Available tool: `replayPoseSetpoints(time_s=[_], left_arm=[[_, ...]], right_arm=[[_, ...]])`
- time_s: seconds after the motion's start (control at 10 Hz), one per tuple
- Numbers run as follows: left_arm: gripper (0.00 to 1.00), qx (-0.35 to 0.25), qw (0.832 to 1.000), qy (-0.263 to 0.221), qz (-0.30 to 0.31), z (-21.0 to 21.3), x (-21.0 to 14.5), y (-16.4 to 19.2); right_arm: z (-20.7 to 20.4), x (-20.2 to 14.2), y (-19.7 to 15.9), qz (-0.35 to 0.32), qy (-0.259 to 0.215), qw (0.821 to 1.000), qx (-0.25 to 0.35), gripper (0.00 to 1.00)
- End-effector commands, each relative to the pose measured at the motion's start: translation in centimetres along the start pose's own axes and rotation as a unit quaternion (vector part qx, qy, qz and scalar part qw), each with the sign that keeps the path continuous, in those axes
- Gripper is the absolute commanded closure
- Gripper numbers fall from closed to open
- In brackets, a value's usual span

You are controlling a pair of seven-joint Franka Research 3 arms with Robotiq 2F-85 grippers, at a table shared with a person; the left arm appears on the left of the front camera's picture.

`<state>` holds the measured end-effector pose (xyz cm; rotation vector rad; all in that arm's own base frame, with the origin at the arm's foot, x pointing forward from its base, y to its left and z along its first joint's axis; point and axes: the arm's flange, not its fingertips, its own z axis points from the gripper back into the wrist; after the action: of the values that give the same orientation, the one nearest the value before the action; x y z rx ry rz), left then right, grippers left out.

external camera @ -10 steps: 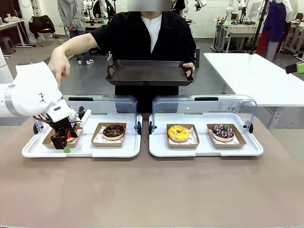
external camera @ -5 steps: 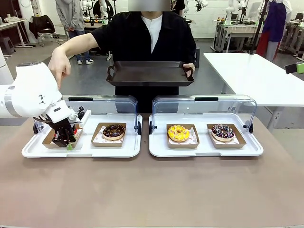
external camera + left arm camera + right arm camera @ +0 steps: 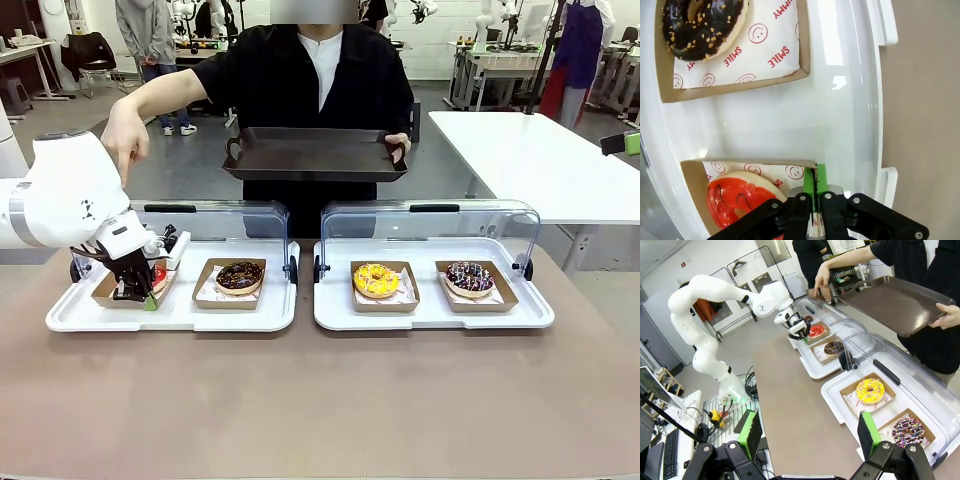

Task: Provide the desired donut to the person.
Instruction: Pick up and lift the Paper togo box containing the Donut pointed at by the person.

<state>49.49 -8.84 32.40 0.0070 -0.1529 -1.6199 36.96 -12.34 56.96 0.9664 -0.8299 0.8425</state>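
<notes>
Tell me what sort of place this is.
Probably a robotics lab staged as a donut counter. A yellow donut and others sit on white trays with raised clear covers. A person holds a brown serving tray. The left arm is mounted near a keyboard.

Raised lids behind trays, person's hand above left lid, near tabletop open

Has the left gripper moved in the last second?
Yes. The left gripper has shifted slightly right and away from the near rim of the white tray, its jaws now shut on the cardboard tray under the red donut.
</notes>
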Motion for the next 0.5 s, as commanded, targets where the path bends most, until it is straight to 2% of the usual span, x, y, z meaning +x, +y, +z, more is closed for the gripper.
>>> replayPoseSetpoints(time_s=[0.0, 0.3, 0.4], left_arm=[[1.0, 0.006, 1.0, 0.011, 0.009, -0.2, -0.1, -0.1], [1.0, 0.013, 1.0, 0.01, 0.027, 1.4, -0.1, -0.4], [1.0, 0.013, 0.998, 0.032, 0.052, 3.1, 0.0, -0.9]], right_arm=[[0.0, 0.1, -0.1, 0.004, -0.008, 1.0, 0.005, 0.0], [0.0, 0.1, -0.1, 0.004, -0.008, 1.0, 0.005, 0.0], [0.0, 0.1, -0.1, 0.004, -0.008, 1.0, 0.005, 0.0]])
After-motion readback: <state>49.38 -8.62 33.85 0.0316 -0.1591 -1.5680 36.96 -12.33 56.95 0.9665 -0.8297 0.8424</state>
